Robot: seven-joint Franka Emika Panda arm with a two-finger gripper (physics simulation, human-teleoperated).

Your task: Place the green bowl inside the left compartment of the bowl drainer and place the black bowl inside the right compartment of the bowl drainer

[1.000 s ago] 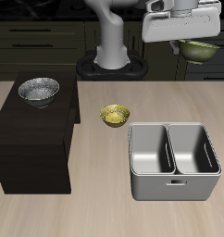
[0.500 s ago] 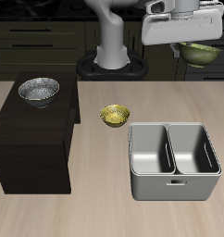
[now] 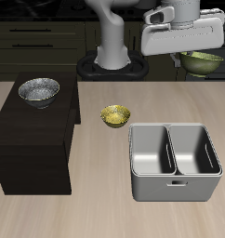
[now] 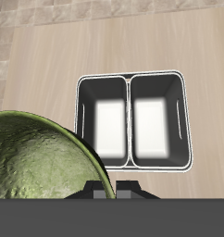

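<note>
The green bowl (image 3: 203, 62) hangs high in the air behind the bowl drainer (image 3: 176, 189), and my gripper (image 3: 189, 53) is shut on its rim. In the wrist view the green bowl (image 4: 38, 168) fills the foreground, with the bowl drainer (image 4: 131, 78) far below it; both of its square wells are empty. The black bowl (image 3: 38, 90), silvery inside, rests on top of the dark wooden cabinet (image 3: 31, 139), well away from the gripper.
A small yellow-gold bowl (image 3: 114, 115) sits on the table between the cabinet and the drainer. The robot's base (image 3: 112, 58) stands at the table's back. Dark kitchen cupboards run behind the table.
My gripper has come down and slightly forward toward the drainer, carrying the green bowl with it. The other bowls and the drainer have not moved.
</note>
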